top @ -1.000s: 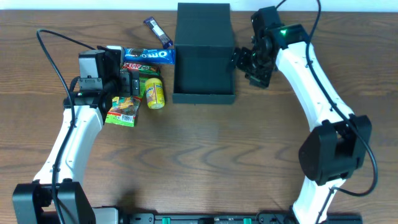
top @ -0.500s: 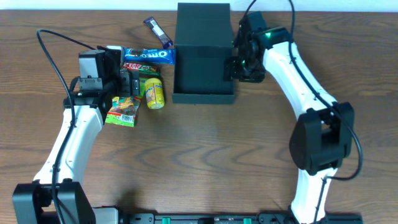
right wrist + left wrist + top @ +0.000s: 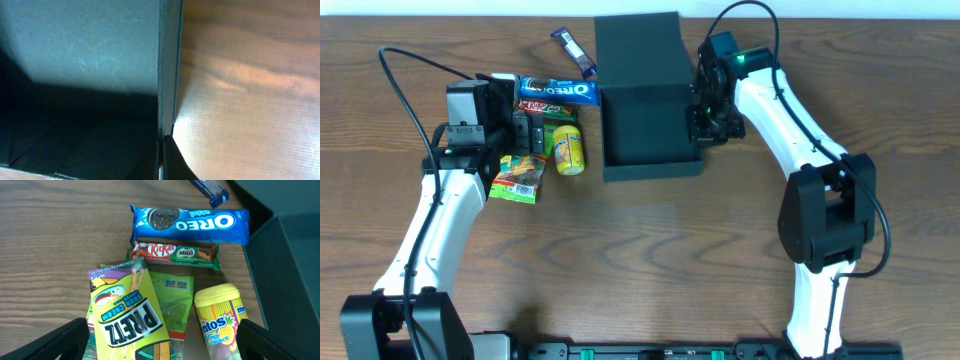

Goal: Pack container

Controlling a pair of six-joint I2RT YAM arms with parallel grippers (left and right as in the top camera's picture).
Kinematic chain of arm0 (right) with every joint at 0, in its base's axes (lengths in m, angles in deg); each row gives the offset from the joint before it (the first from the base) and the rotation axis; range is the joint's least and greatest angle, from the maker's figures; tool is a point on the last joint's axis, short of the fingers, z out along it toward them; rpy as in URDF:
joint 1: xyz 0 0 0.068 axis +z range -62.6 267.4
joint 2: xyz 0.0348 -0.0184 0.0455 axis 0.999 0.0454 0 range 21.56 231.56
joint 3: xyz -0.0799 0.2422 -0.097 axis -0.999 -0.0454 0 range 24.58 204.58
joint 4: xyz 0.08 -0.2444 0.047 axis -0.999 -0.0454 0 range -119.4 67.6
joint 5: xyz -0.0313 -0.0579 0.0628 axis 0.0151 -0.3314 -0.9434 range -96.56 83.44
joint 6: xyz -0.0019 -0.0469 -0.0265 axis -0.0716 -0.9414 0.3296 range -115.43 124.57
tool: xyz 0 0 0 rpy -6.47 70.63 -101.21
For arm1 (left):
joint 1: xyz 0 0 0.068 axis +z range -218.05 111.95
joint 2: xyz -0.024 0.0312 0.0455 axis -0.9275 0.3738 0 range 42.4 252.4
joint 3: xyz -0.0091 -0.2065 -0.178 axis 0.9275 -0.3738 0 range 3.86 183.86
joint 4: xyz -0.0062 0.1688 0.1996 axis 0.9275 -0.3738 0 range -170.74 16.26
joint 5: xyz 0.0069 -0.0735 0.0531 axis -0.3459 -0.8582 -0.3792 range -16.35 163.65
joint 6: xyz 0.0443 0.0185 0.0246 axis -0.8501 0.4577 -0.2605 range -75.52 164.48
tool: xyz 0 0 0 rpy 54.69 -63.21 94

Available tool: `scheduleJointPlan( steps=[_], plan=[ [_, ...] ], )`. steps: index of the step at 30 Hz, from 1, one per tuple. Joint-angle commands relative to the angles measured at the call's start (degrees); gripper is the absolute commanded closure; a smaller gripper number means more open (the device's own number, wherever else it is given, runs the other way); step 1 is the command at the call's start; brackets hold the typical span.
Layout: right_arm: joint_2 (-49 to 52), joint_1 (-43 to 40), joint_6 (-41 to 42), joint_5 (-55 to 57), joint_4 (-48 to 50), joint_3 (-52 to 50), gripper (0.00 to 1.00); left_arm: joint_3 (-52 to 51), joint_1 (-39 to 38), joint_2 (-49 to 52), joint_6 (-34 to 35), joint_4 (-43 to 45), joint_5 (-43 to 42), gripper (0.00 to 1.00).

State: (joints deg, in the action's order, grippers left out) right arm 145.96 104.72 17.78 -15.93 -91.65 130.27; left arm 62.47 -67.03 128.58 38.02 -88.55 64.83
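The dark teal container stands open at the back middle of the table, its flap lid leaning away behind it. My right gripper is shut on the container's right wall, one finger inside and one outside. My left gripper hangs open over a heap of snacks, with nothing between its fingers. Under it lie a Pretz packet, a Mentos tub, a KitKat bar and an Oreo pack.
A blue wrapped bar lies at the back, left of the container. A green packet sits under the Pretz packet. The Mentos tub lies close to the container's left wall. Bare wood stretches in front.
My right gripper moved down onto the container's right wall and shut on it. The container has shifted and turned slightly. The left arm has not moved.
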Motion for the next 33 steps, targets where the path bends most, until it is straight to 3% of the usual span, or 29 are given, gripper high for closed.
scheduleJointPlan(
  steps=[1,7,11,33],
  plan=[
    [1.27,0.17,1.09,0.61,-2.32,-0.15,0.99,1.33,0.07,0.44,-0.59,0.02,-0.22,0.05],
    [1.27,0.24,10.62,0.57,-6.34,-0.15,0.99,1.33,0.07,0.44,-0.59,-0.24,-0.22,0.05],
    [1.27,0.39,11.67,0.57,-7.06,-0.15,0.99,1.33,0.07,0.44,-0.59,-0.42,-0.22,0.05],
    [1.27,1.38,7.43,3.56,-8.98,-0.15,0.99,1.33,0.07,0.44,-0.59,-0.42,-0.20,0.05]
  ],
)
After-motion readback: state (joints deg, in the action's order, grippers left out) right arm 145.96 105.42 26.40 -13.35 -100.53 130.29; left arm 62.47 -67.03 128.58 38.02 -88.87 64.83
